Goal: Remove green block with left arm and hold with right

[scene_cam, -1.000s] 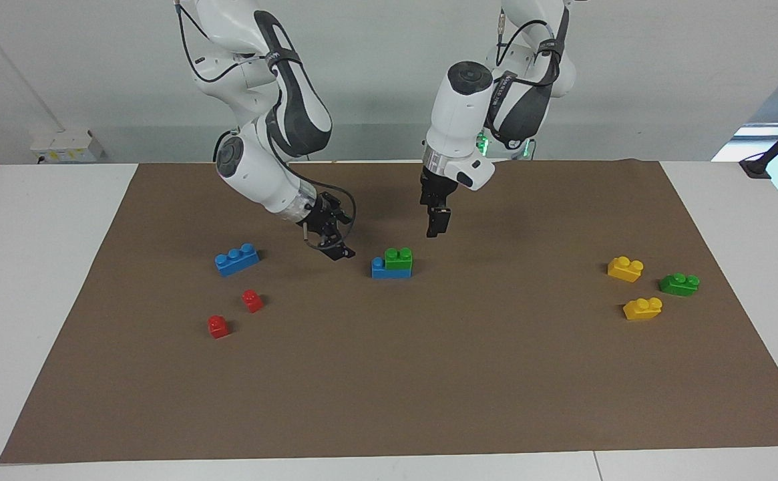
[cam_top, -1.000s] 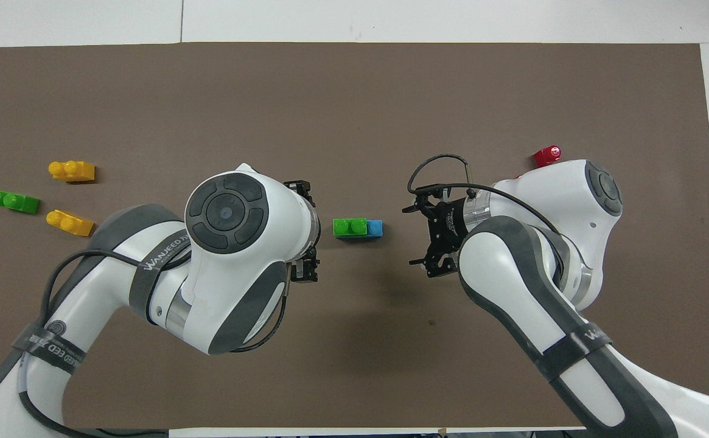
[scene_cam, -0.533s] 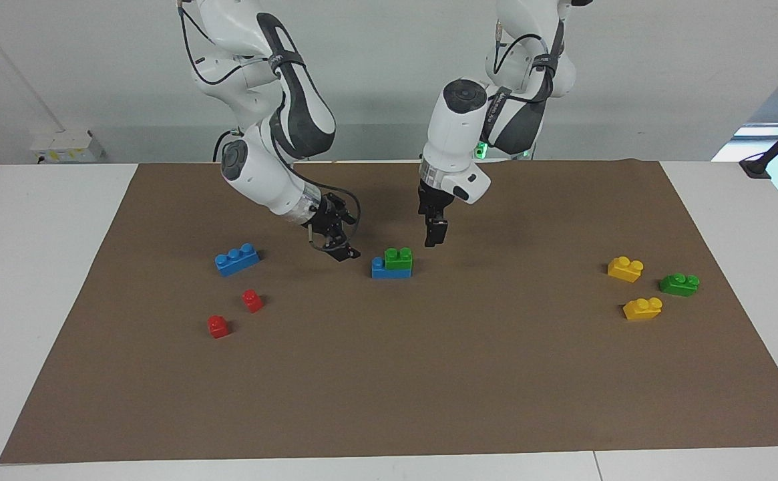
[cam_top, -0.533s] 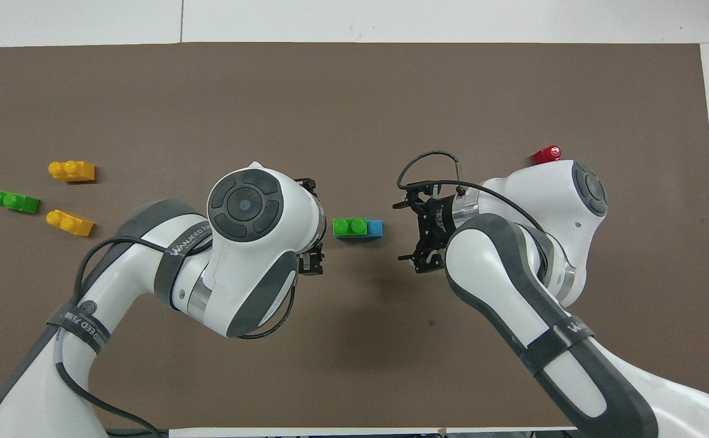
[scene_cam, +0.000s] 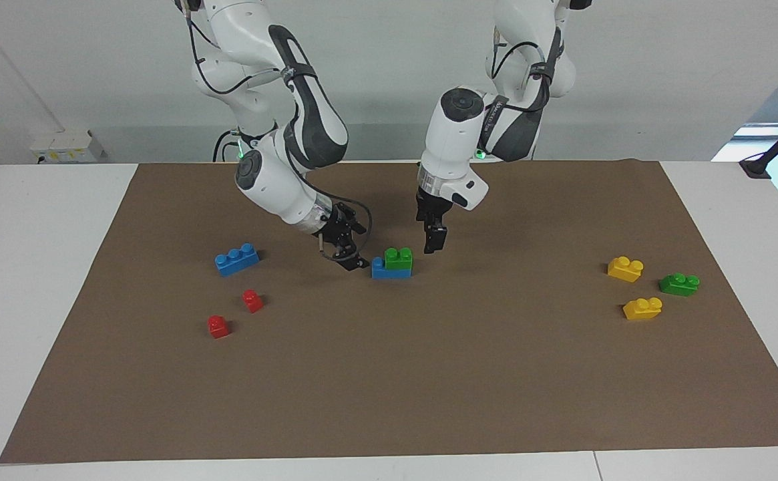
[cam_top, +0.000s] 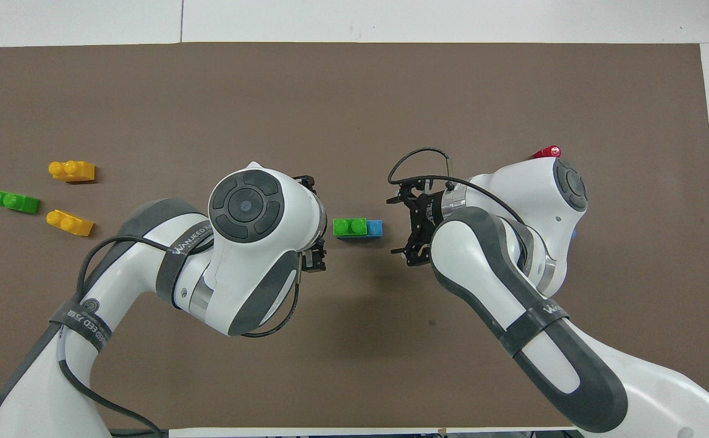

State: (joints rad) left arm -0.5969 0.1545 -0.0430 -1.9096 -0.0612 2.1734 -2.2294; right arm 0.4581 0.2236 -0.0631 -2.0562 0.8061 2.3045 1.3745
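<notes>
Nothing gripped yet, task is at the approach stage

green block sits stacked on one end of a blue brick mid-mat, studs up, not separated. In the overhead view the pair reads as green block plus one exposed blue stud

right gripper is still well above the mat, just beside the blue brick's exposed end, toward the right arm's end of the table; a gap shows between tip and brick, no contact that I can confirm. In the overhead view the right gripper has fingers spread apart, holding nothing

left gripper hangs just beside the green block, toward the left arm's end, tip above the mat and apart from the block. Fingers: spread open, tips show on either side of the wrist body from above

Done: both arms are staged on either side of the stack
Left, my read: right clamps the blue base to hold it down, left closes on the green block and pulls it off upward. Neither started

Risk: base is not pinned, so any push from the left side could slide the whole stack

Other bricks lie well apart from both grippers: longer blue brick, two red bricks, two yellow bricks, darker green brick. None is in the way
</notes>
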